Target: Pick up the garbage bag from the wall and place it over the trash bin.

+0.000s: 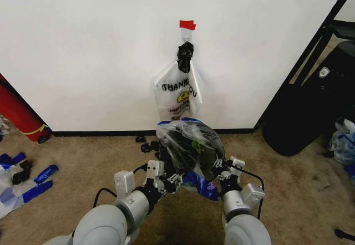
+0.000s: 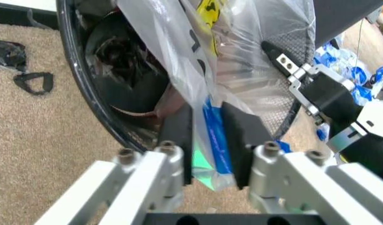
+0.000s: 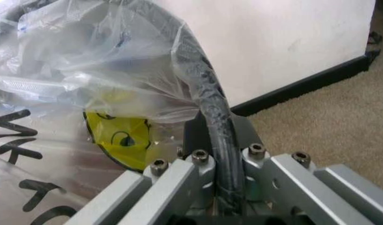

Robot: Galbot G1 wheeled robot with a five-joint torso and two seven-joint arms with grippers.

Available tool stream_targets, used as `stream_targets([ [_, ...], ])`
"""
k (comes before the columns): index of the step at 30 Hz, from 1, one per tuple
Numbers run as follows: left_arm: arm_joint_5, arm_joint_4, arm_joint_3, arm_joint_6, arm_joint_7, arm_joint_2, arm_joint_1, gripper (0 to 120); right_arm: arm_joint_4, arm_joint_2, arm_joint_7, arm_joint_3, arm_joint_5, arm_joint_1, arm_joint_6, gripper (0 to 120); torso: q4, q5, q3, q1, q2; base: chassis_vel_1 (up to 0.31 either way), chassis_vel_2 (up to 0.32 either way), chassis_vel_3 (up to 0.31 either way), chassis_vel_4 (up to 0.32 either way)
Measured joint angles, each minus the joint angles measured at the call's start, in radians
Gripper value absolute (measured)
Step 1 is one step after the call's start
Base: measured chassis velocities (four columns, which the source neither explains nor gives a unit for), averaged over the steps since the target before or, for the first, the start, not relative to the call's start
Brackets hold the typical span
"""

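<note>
Both tools pinch the garbage bag (image 1: 190,141) (left tool (image 2: 207,140), right tool (image 3: 217,140)) over the trash bin (image 2: 85,93).

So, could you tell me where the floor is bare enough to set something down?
Bare carpet lies left of the trash bin, and more between bin and black case. Crowded: both grippers, left and right, hold the garbage bag at the bin.

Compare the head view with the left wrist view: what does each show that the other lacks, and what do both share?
Head view alone: the wall with red tape, a clear bag hanging from the hook, and a red cylinder.

Left wrist view alone: the left gripper close up, jaws closing on the blue edge of the garbage bag.

Shared: the garbage bag draped over the trash bin, the right gripper at its rim, and the carpet.
</note>
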Motion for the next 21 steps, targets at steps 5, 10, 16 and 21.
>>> stream_targets([
  [5, -0.002, -0.005, -0.007, 0.000, 0.000, -0.006, -0.007, 0, 0.006, -0.006, 0.008, -0.002, 0.024, 0.001, -0.009, 0, -0.0001, 0.0000, 0.000, 0.000, 0.000, 0.000, 0.000, 0.000, 0.000],
  [10, -0.008, -0.010, -0.024, 0.001, 0.001, 0.004, 0.001, 0, 0.009, -0.016, 0.020, 0.006, 0.063, 0.008, -0.018, 0, -0.0001, 0.0000, 0.000, 0.000, 0.000, 0.000, 0.000, 0.000, 0.000],
  [16, -0.011, -0.029, -0.070, 0.004, 0.001, 0.012, 0.057, 0, 0.011, -0.016, 0.037, 0.016, 0.121, 0.028, -0.028, 0, 0.0000, 0.0000, 0.000, 0.000, 0.000, 0.000, 0.000, 0.000, 0.000],
  [21, -0.011, -0.033, -0.115, 0.004, 0.001, 0.022, 0.090, 0, 0.007, -0.014, 0.045, 0.020, 0.150, 0.036, -0.033, 0, -0.0001, -0.0001, 0.000, 0.000, 0.000, 0.000, 0.000, 0.000, 0.000],
])
